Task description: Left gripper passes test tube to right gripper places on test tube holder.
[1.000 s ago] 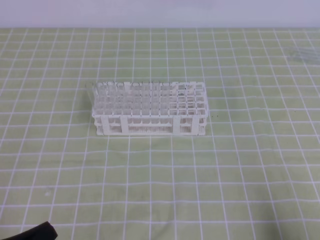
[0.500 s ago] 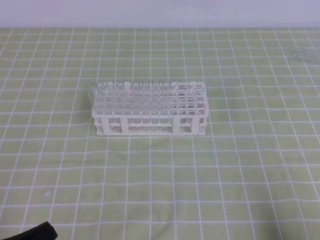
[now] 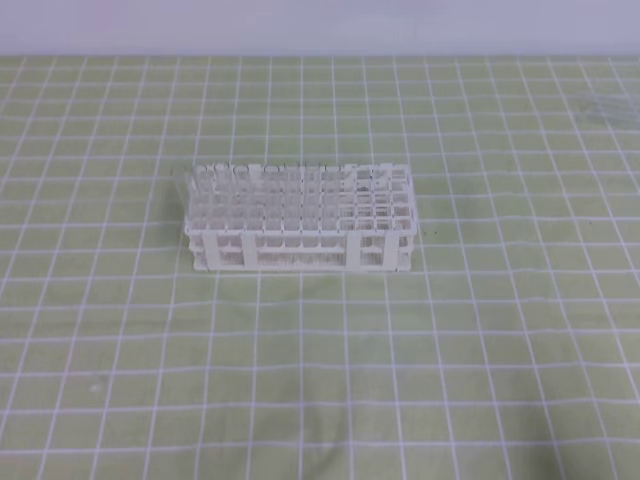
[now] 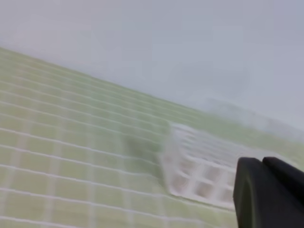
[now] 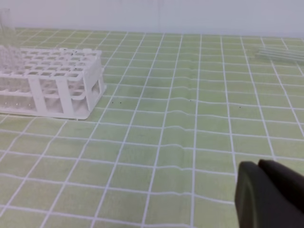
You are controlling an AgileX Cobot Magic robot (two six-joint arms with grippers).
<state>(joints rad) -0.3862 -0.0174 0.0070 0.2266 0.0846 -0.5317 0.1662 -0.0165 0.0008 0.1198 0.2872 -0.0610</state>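
Observation:
The white test tube holder (image 3: 300, 215) stands mid-table, with several clear tubes upright in its left part. It also shows in the right wrist view as the holder (image 5: 50, 85) and, blurred, in the left wrist view as the holder (image 4: 202, 166). Loose clear test tubes (image 5: 280, 54) lie flat at the far right of the table, faint in the high view as tubes (image 3: 605, 105). Which one is the task's tube I cannot tell. The left gripper (image 4: 261, 162) and right gripper (image 5: 259, 164) each show as black jaws pressed together, holding nothing, well short of the holder. Neither appears in the high view.
A green cloth (image 3: 320, 380) with a white grid covers the table, slightly wrinkled in front of the right gripper. A pale wall (image 3: 320, 25) runs along the far edge.
The black piece of arm at the bottom left corner of the high view has slipped out of the frame. The holder and tubes have not moved.

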